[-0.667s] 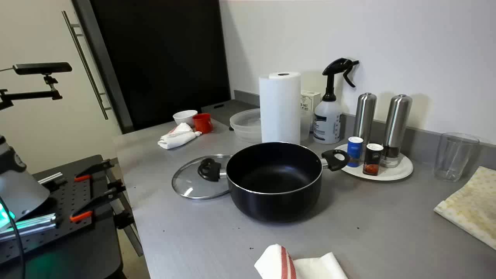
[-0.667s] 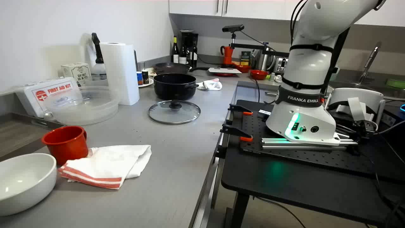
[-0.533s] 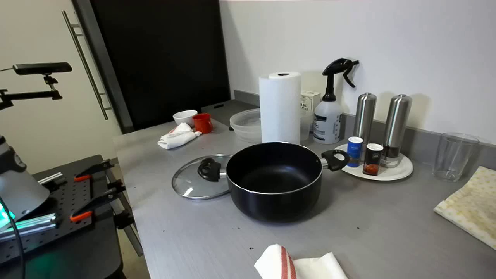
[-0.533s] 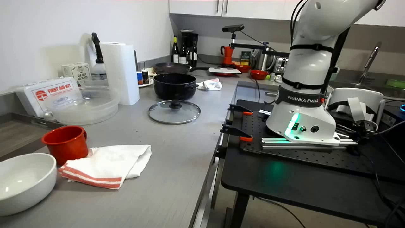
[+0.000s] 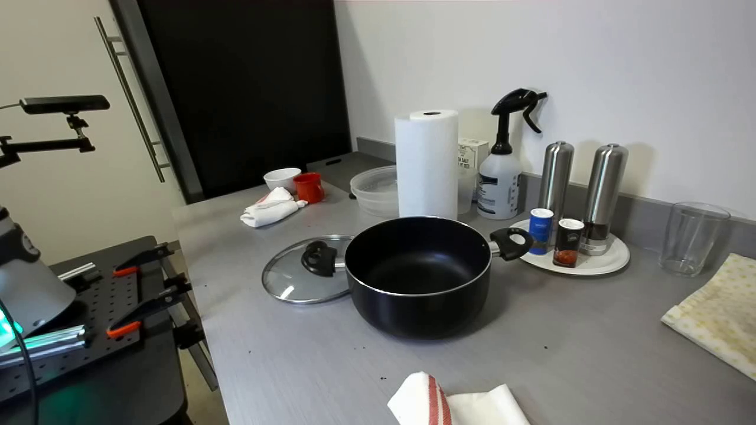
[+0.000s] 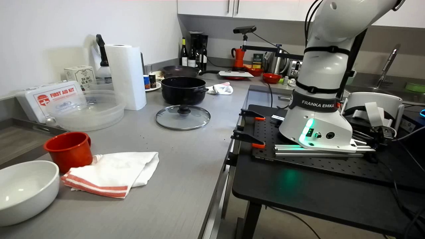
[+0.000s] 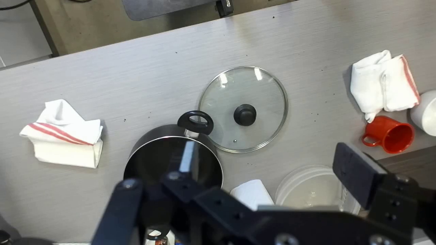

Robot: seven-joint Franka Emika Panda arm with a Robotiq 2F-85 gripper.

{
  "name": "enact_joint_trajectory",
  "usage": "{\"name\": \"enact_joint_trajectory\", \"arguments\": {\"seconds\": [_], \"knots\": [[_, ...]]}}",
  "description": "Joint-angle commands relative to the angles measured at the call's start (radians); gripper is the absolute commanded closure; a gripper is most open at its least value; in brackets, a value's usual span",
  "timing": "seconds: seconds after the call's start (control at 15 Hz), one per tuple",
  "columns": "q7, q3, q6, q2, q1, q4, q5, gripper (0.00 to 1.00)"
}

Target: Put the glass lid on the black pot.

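The glass lid (image 7: 260, 92) lies flat on the counter, its dark knob (image 7: 245, 115) up. It shows in both exterior views (image 5: 301, 280), (image 6: 169, 122). The black pot (image 7: 146, 160) stands uncovered right beside it, in both exterior views (image 5: 413, 316), (image 6: 182, 93). One pot handle (image 7: 201, 126) reaches over the lid's edge. My gripper (image 7: 270, 166) is open and empty, its fingers (image 7: 354, 173) wide apart. It is above the counter, and in the wrist view one finger covers part of the pot. The gripper is out of both exterior views.
A paper towel roll (image 5: 426, 165) and clear plastic tub (image 7: 311, 187) stand close by the pot and lid. A plate (image 5: 614, 254) holds shakers and steel mills. Cloths (image 7: 64, 136), a red mug (image 7: 388, 134) and a white bowl (image 6: 26, 192) lie around. The counter's edge is nearby.
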Motion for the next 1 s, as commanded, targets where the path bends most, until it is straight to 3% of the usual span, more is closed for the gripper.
{"name": "enact_joint_trajectory", "arguments": {"seconds": [0.0,0.47,0.93], "knots": [[0.000,0.004,-0.001,0.010,-0.004,0.005,0.003,0.00],[0.001,0.010,0.052,0.135,0.013,0.007,0.005,0.00],[-0.001,0.026,0.205,0.302,0.016,-0.028,0.004,0.00]]}}
